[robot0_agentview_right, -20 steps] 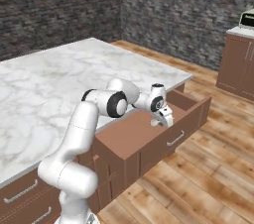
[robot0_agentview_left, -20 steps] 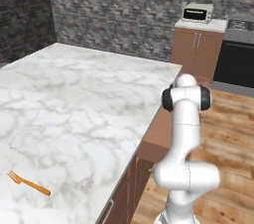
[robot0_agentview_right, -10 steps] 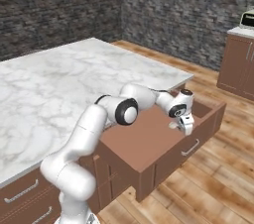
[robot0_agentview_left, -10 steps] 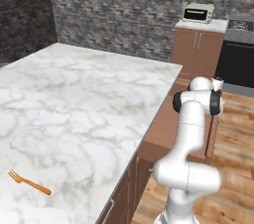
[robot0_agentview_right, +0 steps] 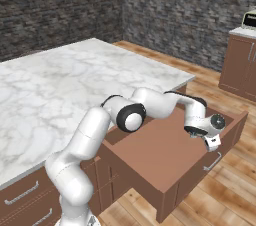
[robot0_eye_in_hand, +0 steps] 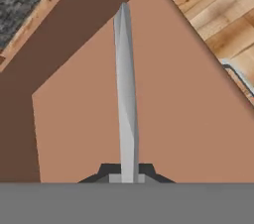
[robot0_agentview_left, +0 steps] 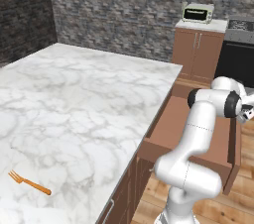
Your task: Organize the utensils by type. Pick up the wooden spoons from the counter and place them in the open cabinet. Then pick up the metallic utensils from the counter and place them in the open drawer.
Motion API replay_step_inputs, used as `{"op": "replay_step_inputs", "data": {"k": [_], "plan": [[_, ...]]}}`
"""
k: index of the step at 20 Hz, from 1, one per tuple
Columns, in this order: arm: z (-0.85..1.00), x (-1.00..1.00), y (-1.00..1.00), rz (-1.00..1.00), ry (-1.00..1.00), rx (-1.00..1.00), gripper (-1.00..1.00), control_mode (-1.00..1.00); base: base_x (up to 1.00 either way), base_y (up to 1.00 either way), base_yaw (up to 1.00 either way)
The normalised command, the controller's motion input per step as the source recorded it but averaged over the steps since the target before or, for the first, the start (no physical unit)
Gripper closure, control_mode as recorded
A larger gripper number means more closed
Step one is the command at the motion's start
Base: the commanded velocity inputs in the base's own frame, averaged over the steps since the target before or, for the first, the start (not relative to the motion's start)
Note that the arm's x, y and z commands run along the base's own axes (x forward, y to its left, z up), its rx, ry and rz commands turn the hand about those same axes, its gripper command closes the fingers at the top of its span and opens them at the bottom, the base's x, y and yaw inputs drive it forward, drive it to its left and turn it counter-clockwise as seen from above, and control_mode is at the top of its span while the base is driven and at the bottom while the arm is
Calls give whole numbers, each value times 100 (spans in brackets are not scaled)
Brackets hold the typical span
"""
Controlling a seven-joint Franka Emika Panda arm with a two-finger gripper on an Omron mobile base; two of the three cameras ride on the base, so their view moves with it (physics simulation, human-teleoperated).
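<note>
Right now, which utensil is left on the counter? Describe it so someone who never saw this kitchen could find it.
Start at the big white marble counter with grey veins. Go to its near left corner in the left base view, far from the open drawer. There lies a slim orange-brown fork with tines pointing left, flat on the marble; nothing else lies near it.

White marble counter (robot0_agentview_left: 89, 99); orange-brown fork (robot0_agentview_left: 29, 183) lying on it
</note>
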Motion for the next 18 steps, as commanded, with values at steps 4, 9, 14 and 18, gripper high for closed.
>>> {"op": "replay_step_inputs", "data": {"k": [4,9,14,18], "plan": [[0,-100,94,0,-41,-40,100,-100,0,0,0],[6,-89,100,0,-14,-62,100,-100,0,0,0],[93,-5,100,1,36,-64,100,-100,0,0,0],[100,14,83,8,52,-57,100,-100,0,0,0]]}}
